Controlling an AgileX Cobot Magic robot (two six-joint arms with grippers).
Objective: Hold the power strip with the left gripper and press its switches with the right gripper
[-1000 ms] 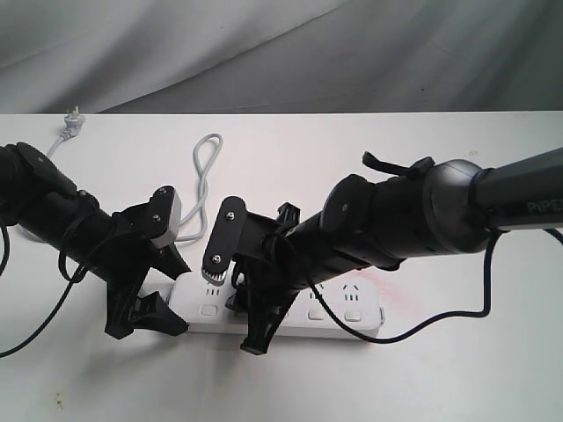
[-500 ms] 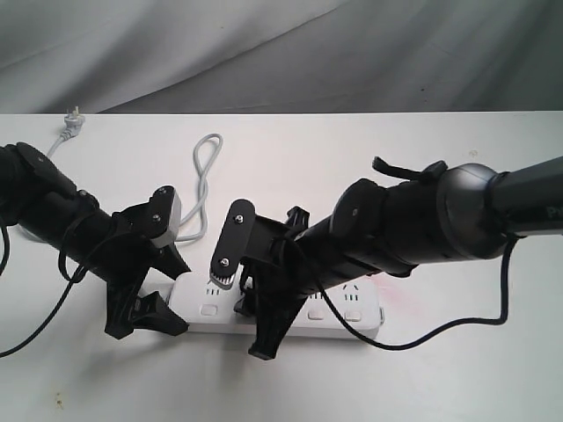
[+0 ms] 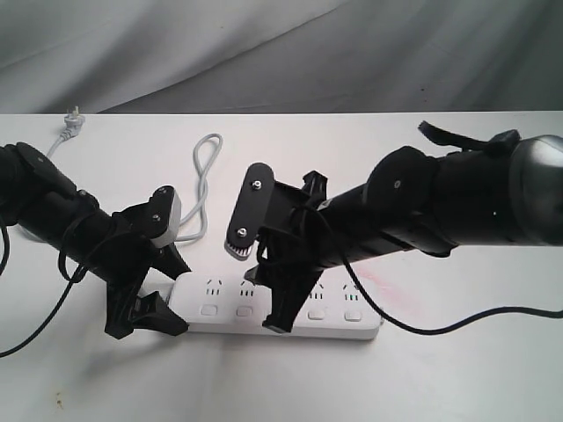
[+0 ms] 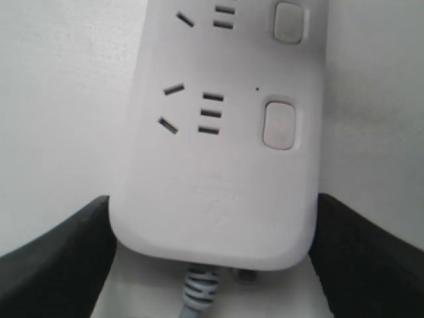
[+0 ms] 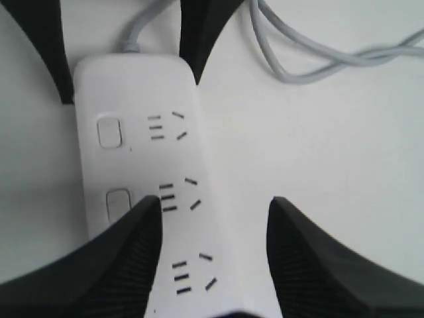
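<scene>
Since the power strip point(image 3: 334, 303) lies flat toward the near side of the white bench point(image 3: 440, 378), that's where everything sits. It's sockets up, with the switches point(image 3: 244, 310) in a row along its near edge. I can see four of them, two on each side of the right arm's near finger.

The left gripper point(image 3: 167, 294) straddles the strip's left, cord end, jaws pressed against the near and far sides, so it's gripped there.

The right gripper point(image 3: 258, 288) is over the middle of the strip, jaws partly open with nothing in them. Its near finger points down at the switch row (can't tell if it touches), and the far one is up in the air.

Further back, the grey cord point(image 3: 204, 176) loops across to the plug point(image 3: 72, 117) at the far left. Behind that is wrinkled grey cloth point(image 3: 264, 53).
</scene>
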